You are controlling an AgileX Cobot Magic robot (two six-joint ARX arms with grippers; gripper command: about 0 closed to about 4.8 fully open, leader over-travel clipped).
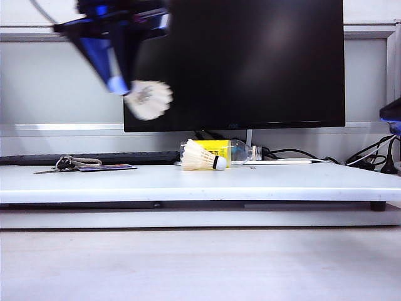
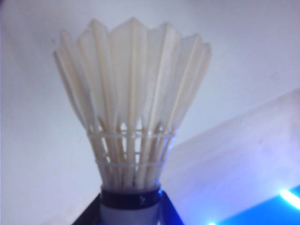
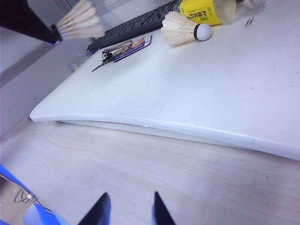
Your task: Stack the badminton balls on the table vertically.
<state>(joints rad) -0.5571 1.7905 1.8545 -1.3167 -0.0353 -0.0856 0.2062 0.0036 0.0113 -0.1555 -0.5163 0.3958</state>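
One shuttlecock (image 1: pixel 203 160) lies on its side on the white tabletop (image 1: pixel 188 185), cork tip to the right, touching or just in front of a clear bottle (image 1: pixel 225 150) whose yellow label carries writing too small to read. The other shuttlecock (image 1: pixel 148 99) is high at the left, pinched at its cork by the left gripper (image 1: pixel 119 84), feathers pointing right. The right gripper (image 3: pixel 129 208) hangs near the front of the tabletop, fingers spread and empty. Keys (image 1: pixel 66 164) and a card (image 1: pixel 106 167) lie at the left before a keyboard (image 1: pixel 88 157); a black monitor (image 1: pixel 250 63) stands behind.
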